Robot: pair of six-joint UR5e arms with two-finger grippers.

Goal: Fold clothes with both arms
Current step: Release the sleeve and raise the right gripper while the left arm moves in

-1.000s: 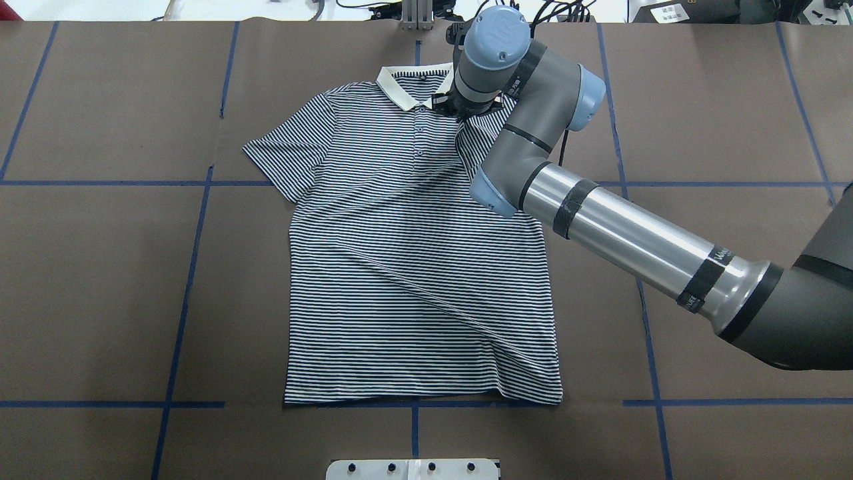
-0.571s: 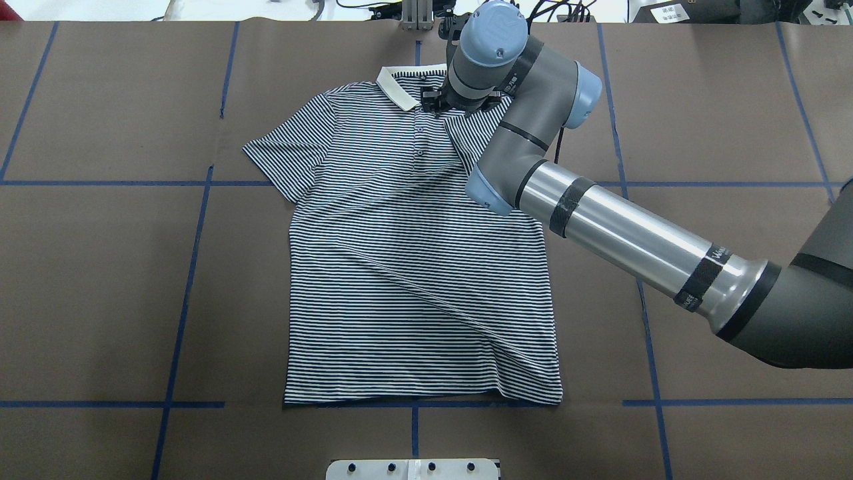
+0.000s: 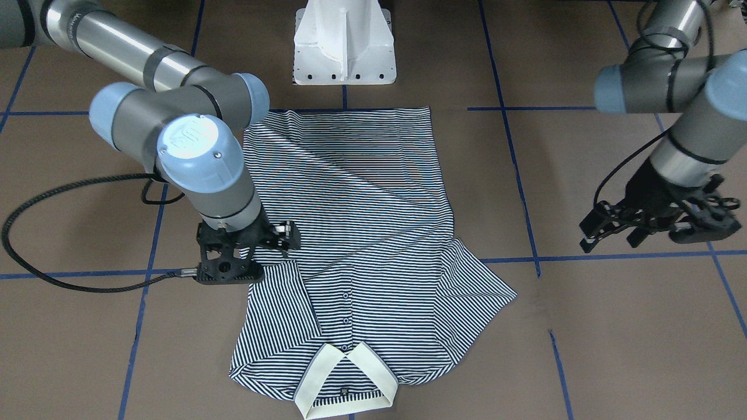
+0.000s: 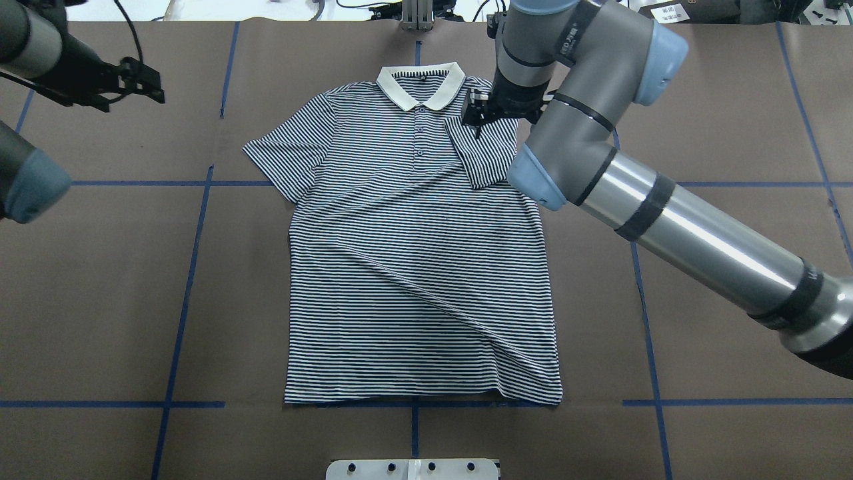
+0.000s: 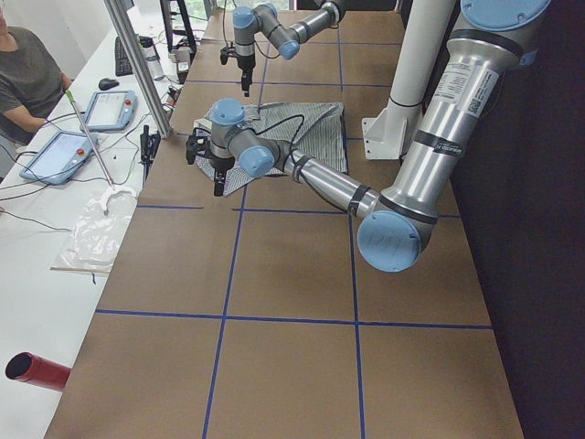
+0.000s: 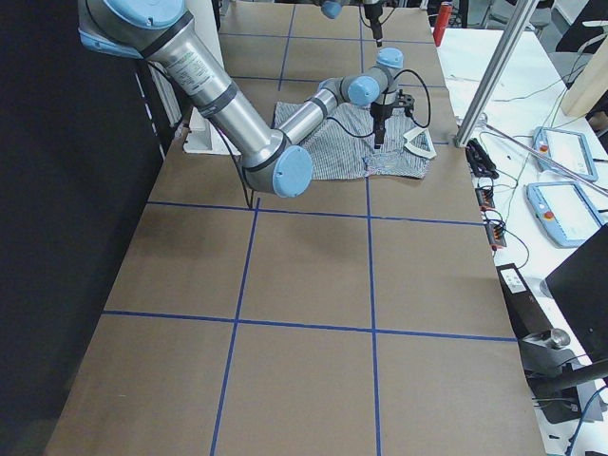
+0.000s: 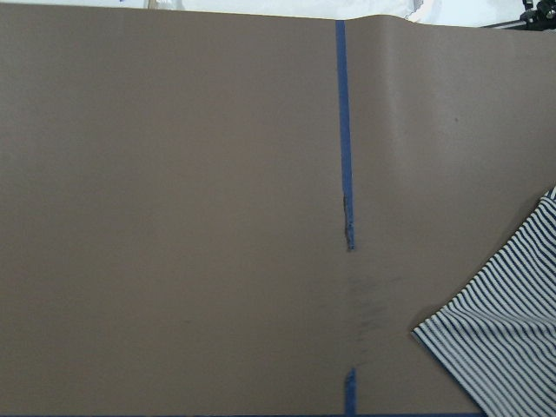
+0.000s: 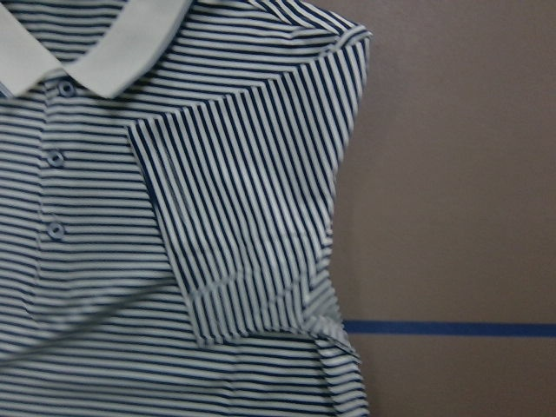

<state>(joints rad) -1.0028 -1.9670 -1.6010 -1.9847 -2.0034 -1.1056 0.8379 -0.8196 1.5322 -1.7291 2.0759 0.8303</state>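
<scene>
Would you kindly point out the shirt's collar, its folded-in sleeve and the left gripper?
collar point(image 4: 394, 90), overhead view, on one cream wing.
folded-in sleeve point(image 4: 486, 160), overhead view, middle of the flap.
left gripper point(image 3: 610, 236), front-facing view, between its fingertips.

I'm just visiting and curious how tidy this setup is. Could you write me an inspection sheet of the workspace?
Surface: brown table, blue tape grid.
Job's things: navy-and-white striped polo shirt flat, face up; one short sleeve folded inward, other sleeve spread.
Clutter: nothing seen.
Grippers: black left gripper open, off the shirt; black right gripper over folded sleeve, state unclear.
Cables: black cable looped beside right arm.
Surroundings: white pedestal base; person seated at side bench.
</scene>
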